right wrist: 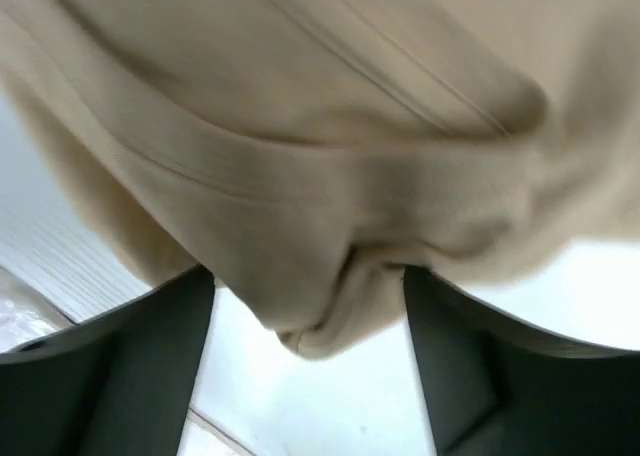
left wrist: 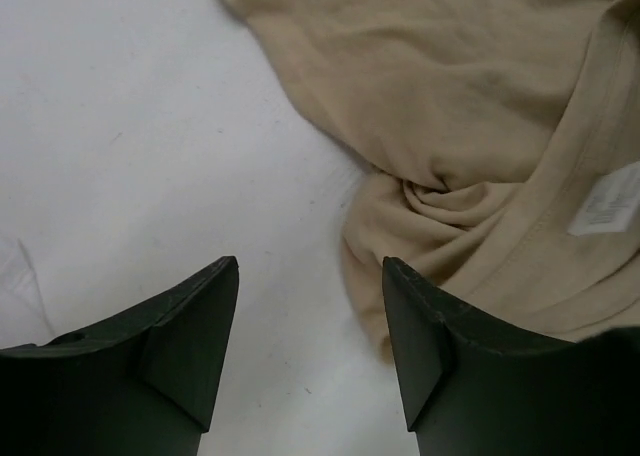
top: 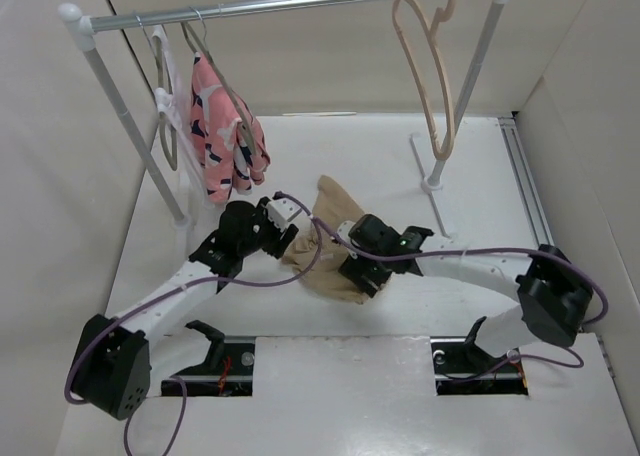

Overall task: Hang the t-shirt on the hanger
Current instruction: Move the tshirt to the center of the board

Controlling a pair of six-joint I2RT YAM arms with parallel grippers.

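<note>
So the t-shirt (top: pixel 325 198) is lying in a crumpled heap on the surface (left wrist: pixel 130 126), mid-frame in the top view. The hanger (top: pixel 441 144) is well away from it, up on the rail (top: pixel 300 3) in the upper right.

The left hand (left wrist: pixel 310 316) is open, with mostly bare surface between its fingers and the shirt's edge right at the right-side finger. The right hand (right wrist: pixel 310 366) has a fat fold of fabric filling its gap and touching both fingers. I honestly can't tell if it's actually pinching.

My worry is that a lift from a random fold brings up a lump with the neck opening buried (the collar label (left wrist: pixel 605 201) is off to the side). A weak grip could also let the cloth slide out, and if the left closes here it might nip only the hem.
</note>
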